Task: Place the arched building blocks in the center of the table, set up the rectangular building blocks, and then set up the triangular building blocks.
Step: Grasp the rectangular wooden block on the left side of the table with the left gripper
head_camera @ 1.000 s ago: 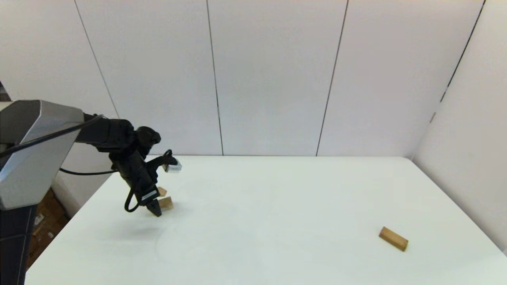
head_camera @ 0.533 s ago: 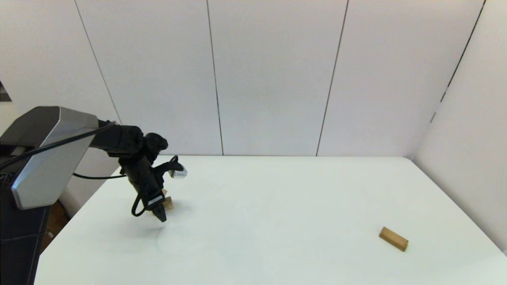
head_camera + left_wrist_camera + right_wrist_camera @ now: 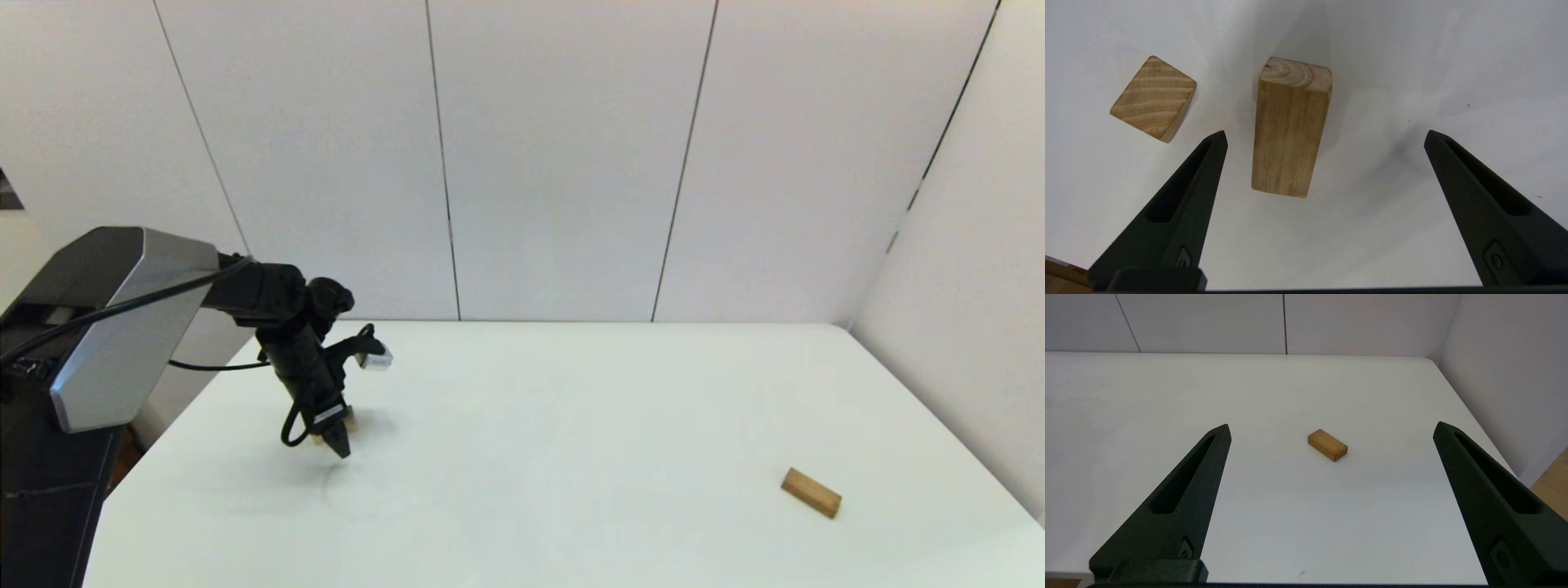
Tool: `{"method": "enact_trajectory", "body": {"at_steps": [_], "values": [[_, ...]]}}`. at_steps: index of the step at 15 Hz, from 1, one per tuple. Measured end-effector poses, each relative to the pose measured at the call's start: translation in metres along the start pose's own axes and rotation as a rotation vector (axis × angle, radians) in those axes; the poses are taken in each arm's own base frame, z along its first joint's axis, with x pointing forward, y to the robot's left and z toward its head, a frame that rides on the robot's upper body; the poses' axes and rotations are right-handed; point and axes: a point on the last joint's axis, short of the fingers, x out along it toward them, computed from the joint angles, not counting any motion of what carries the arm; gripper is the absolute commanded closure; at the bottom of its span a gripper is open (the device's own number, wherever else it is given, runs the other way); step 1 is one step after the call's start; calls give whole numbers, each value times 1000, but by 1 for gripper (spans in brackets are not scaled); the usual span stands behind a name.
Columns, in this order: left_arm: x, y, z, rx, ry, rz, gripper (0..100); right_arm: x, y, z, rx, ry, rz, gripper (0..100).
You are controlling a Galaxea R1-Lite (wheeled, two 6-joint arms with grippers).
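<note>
White wall panels back a white bench (image 3: 571, 425). No block is at centre yet, so nothing looks done. Left gripper (image 3: 1325, 136), jaws wide and empty, hangs over an oblong block (image 3: 1290, 130) beside a wedge (image 3: 1153, 98) near the left edge; the head view hides both. Right gripper (image 3: 1331, 430), parked, jaws open, faces another oblong block (image 3: 1327, 445) lying far right (image 3: 811, 492). No notch shows on either.

We log a test lab: plain white panelled walls (image 3: 555, 163) enclosing one bare white table (image 3: 571, 408).
</note>
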Motion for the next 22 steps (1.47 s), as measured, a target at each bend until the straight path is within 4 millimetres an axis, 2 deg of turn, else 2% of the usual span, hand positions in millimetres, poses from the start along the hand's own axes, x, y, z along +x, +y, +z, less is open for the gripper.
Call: {"method": "enact_trajectory", "body": {"at_steps": [14, 15, 22], "values": [[12, 3, 3, -12, 6, -8, 0, 0, 0, 0, 0, 0, 0, 0], [12, 3, 3, -12, 7, -9, 100, 0, 0, 0, 0, 0, 0, 0], [15, 3, 3, -13, 8, -15, 100, 0, 0, 0, 0, 0, 0, 0]]}}
